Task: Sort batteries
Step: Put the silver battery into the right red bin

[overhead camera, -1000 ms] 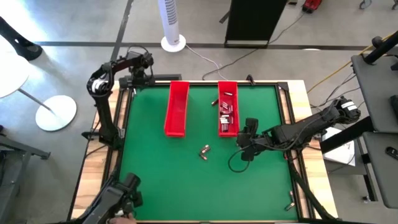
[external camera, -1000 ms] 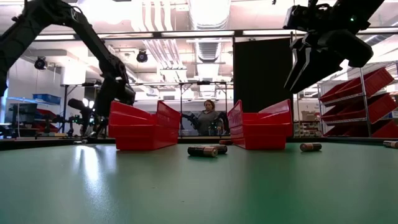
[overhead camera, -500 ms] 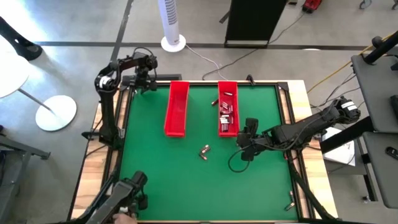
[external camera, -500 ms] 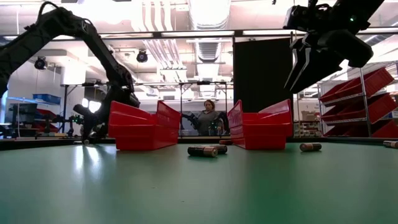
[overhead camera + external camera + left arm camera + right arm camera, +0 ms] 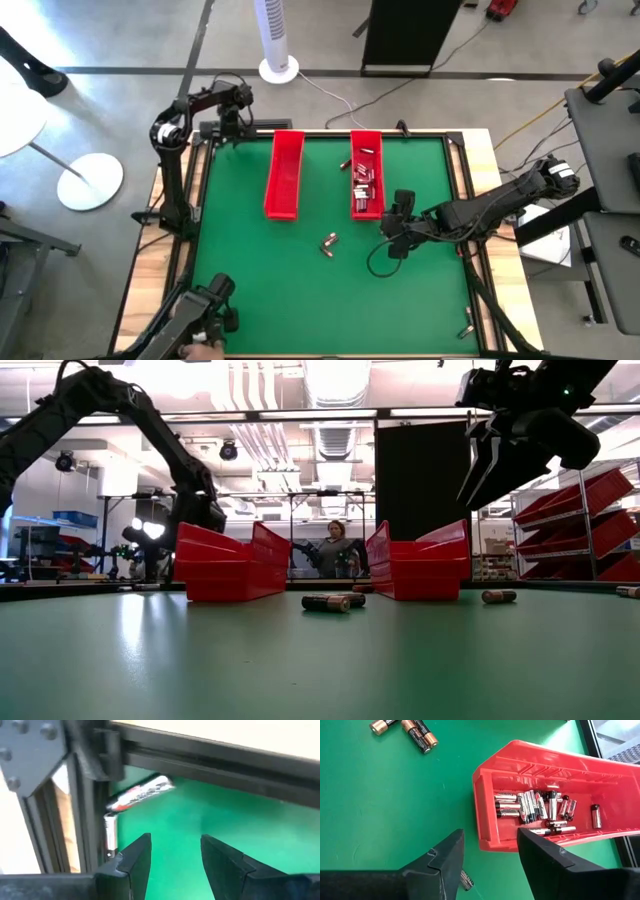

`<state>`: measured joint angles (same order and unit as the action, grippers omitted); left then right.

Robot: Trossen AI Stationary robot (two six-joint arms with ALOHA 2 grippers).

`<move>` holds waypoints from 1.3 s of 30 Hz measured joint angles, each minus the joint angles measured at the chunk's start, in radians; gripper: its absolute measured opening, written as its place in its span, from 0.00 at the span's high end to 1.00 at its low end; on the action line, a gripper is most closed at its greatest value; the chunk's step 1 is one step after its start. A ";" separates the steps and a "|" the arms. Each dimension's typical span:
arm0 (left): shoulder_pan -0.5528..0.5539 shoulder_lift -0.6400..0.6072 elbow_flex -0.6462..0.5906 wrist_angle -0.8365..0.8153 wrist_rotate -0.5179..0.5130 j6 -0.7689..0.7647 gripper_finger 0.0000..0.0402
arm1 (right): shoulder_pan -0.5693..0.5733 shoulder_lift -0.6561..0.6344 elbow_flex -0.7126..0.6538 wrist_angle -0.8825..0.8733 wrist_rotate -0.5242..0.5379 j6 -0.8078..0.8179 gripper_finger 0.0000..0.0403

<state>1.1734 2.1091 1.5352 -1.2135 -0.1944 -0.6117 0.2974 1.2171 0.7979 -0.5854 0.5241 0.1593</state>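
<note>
Batteries (image 5: 140,795) half hidden by the black frame (image 5: 95,795), silver and red, my left claw (image 5: 172,857) open, empty, right claw (image 5: 487,855) open too.

The right gripper (image 5: 487,857) hangs over the green table (image 5: 390,800) with its two dark fingers apart and nothing between them; just past them sits a red tray (image 5: 490,827) with lots of little batteries (image 5: 535,810) lying in it; three more batteries (image 5: 410,731) lie loose on the green, away from the tray

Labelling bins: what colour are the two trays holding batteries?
Red; the right wrist view shows one tray best.
</note>
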 joint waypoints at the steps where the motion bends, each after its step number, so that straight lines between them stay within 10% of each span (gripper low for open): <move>1: 0.001 0.000 0.000 0.000 -0.003 -0.020 0.62 | 0.000 0.000 0.000 0.000 0.000 0.000 0.56; 17: -0.006 -0.003 -0.080 0.086 -0.205 -0.016 0.62 | 0.001 0.000 0.000 -0.002 0.000 0.014 0.59; 39: -0.021 -0.007 -0.109 0.111 -0.202 0.203 0.62 | 0.000 0.000 0.000 0.009 0.000 0.001 0.57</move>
<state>1.1524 2.1018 1.4262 -1.1030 -0.3965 -0.4090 0.2974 1.2171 0.7979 -0.5763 0.5243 0.1598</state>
